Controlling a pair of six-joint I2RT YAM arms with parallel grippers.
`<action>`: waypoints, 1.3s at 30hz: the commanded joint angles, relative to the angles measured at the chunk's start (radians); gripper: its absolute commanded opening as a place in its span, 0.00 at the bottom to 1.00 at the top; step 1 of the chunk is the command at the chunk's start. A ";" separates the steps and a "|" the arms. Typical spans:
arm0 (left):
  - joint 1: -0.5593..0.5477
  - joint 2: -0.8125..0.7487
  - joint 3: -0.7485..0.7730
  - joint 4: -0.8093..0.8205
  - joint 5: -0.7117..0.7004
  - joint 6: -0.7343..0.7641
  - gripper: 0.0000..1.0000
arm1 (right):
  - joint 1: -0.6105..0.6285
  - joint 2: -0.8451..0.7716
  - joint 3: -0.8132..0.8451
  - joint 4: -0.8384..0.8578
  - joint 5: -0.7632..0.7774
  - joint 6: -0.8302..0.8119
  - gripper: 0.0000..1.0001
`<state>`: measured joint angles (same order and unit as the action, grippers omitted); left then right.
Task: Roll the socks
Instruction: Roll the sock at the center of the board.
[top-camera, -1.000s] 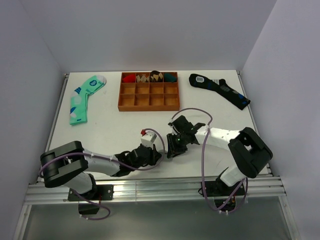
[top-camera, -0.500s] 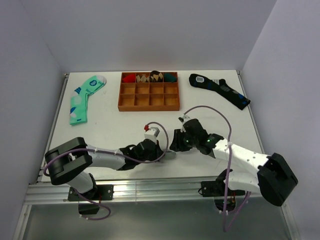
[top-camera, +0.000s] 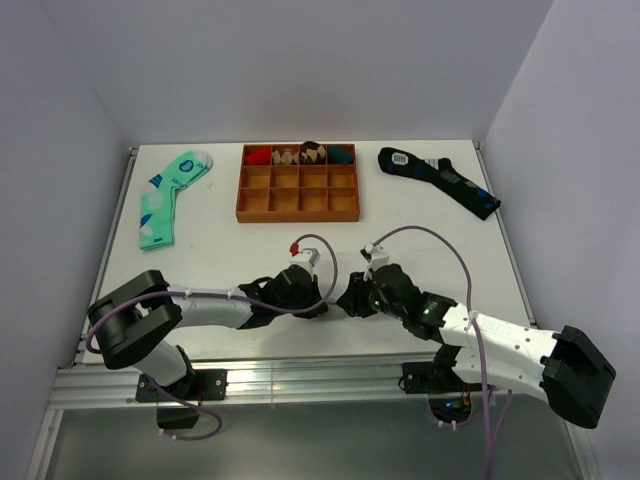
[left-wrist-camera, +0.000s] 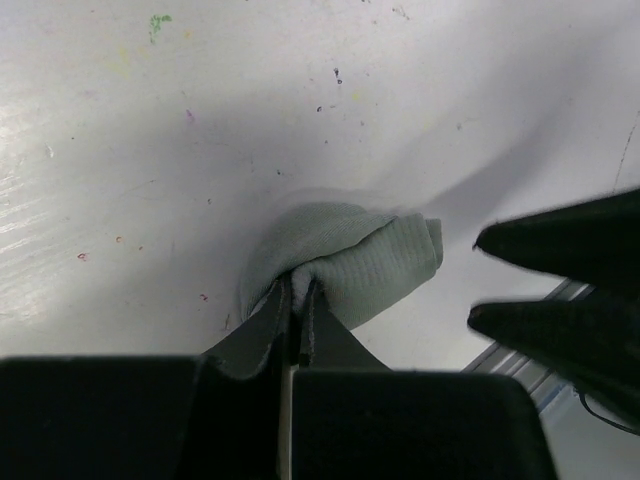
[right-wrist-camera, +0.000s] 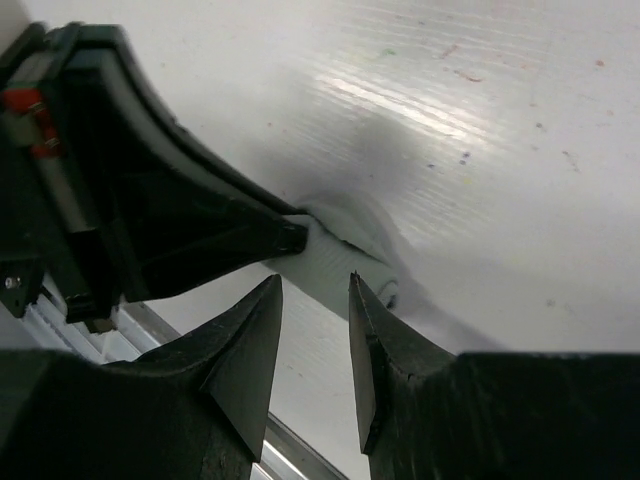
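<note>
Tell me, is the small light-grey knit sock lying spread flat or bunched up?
Bunched up: the small light-grey knit sock forms a folded lump, pinched by the shut left gripper.

There were two arms (top-camera: 210, 312) (top-camera: 500, 340), one wooden tray (top-camera: 298, 217), one mint-green sock (top-camera: 163, 203), one dark navy sock (top-camera: 441, 179) and one grey sock bundle (left-wrist-camera: 372, 265).

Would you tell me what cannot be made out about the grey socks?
Left wrist view: the socks, pinched in the left gripper, are bunched; one or two, cannot tell.
Right wrist view: the left gripper hides part of them.
Top view: it and the right gripper cover them.
</note>
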<state>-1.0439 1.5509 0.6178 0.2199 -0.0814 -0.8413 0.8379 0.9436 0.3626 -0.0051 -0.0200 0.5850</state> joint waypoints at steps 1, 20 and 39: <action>0.018 0.018 -0.018 -0.217 0.069 0.001 0.00 | 0.113 -0.028 -0.011 0.086 0.178 -0.008 0.41; 0.113 0.104 0.091 -0.447 0.265 0.114 0.00 | 0.385 0.115 -0.004 0.191 0.432 -0.117 0.41; 0.206 0.149 0.143 -0.548 0.422 0.245 0.00 | 0.547 0.265 0.173 0.044 0.565 -0.260 0.50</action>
<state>-0.8562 1.6436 0.7994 -0.1284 0.3416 -0.6865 1.3815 1.1954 0.4839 0.0593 0.5358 0.3878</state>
